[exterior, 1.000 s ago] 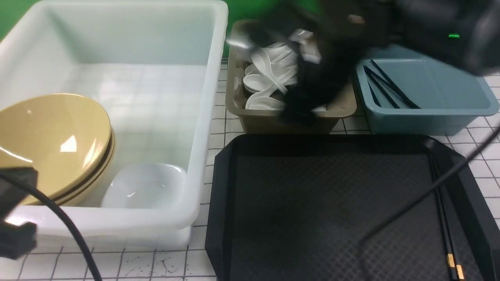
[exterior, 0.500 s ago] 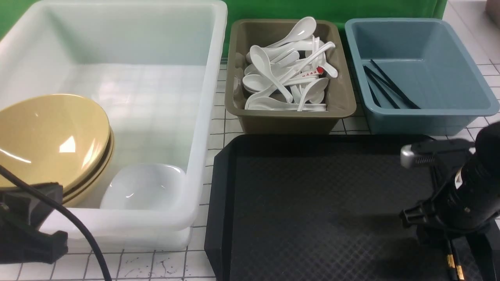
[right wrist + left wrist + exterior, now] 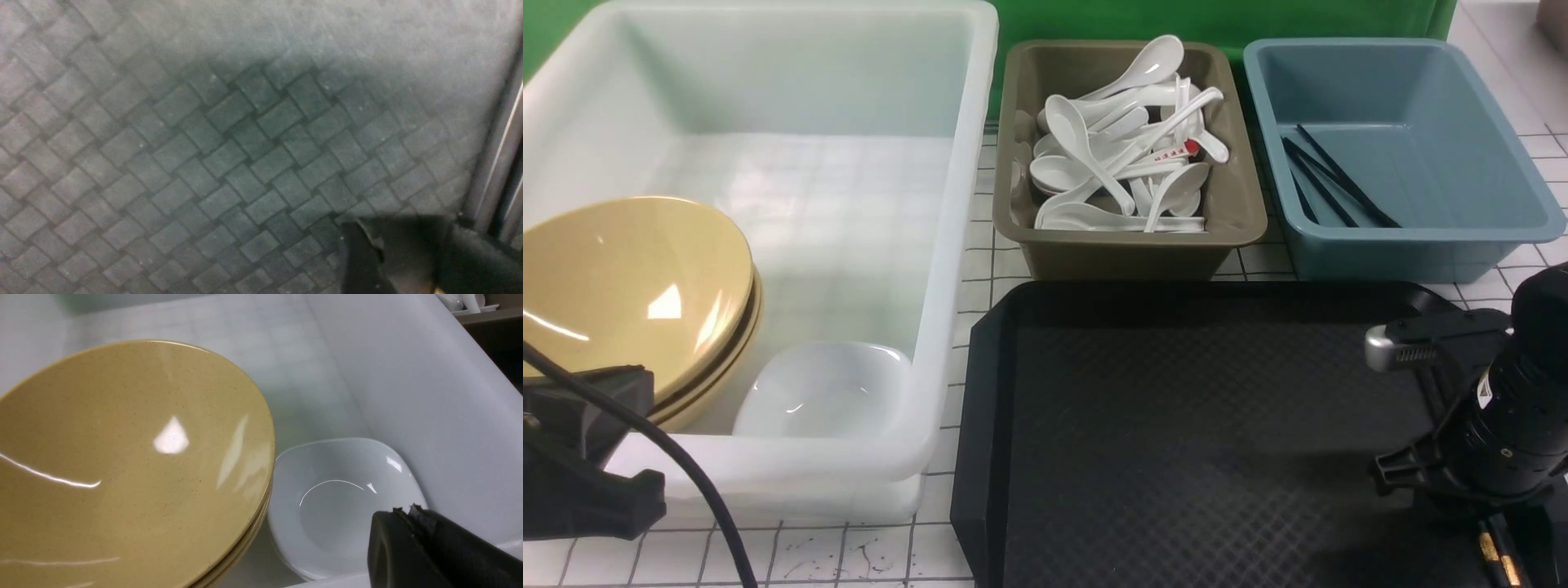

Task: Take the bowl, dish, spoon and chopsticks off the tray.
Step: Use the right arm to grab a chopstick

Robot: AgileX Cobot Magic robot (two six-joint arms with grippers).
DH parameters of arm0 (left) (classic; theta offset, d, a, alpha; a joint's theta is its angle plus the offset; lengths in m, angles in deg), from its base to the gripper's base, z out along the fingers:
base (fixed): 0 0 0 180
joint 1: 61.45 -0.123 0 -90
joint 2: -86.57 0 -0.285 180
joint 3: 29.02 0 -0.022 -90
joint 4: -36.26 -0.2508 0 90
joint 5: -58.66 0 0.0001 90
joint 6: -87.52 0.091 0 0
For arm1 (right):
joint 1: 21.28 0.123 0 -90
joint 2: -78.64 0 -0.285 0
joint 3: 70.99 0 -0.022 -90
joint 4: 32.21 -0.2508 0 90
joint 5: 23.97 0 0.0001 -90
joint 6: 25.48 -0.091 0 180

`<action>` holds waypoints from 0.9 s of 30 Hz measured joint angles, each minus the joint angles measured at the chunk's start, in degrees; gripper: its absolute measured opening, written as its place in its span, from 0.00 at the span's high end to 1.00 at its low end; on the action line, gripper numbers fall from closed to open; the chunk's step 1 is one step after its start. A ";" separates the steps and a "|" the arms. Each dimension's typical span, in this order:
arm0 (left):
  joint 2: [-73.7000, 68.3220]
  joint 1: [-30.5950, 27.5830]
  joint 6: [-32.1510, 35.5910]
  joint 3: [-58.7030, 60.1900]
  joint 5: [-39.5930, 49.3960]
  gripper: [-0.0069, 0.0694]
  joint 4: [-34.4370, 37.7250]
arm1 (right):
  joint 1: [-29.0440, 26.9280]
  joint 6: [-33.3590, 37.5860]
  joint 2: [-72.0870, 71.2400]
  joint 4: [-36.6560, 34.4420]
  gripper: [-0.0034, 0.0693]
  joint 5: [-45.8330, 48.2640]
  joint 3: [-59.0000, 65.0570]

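Two thin black gold-banded chopsticks (image 3: 1490,547) lie under the right tool (image 3: 1482,510), which hangs low by the raised rim of the black diamond-textured plastic tray (image 3: 1176,425), apparently to pinch them, though whether it grips cannot be told; the left tool (image 3: 404,522) is clenched empty

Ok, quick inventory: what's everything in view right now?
tub: one, translucent white, left.
bowls: at least two stacked, tan, in the tub.
dish: one, white, in the tub beside the bowls.
olive bin: one, behind the tray.
spoons: many, white, one red-marked, in the olive bin.
blue bin: one, far right.
bin chopsticks: a few, black, in the blue bin.
tray: one, black, front centre.
tray chopsticks: pair, black, gold bands, tray's right edge, partly hidden.
left gripper: shut, empty, at the tub's near rim by the dish.
right gripper: low over the tray by its chopsticks; jaws unclear.
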 joint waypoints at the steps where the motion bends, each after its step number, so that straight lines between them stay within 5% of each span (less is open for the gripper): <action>1: 0.00 0.00 0.00 0.00 0.00 0.92 0.04 | 0.00 0.00 0.00 0.00 0.51 0.19 0.00; 20: 0.00 0.00 0.00 0.00 -0.38 0.92 0.77 | -3.46 0.41 0.99 -1.16 0.48 1.91 0.00; 23: 0.00 0.00 0.00 0.00 -0.38 0.92 0.93 | -3.53 3.80 1.76 -3.71 0.52 0.82 -0.17; 27: 0.00 0.00 0.00 0.00 -0.43 0.92 0.99 | -3.66 12.50 2.71 -10.66 0.71 -1.46 -0.13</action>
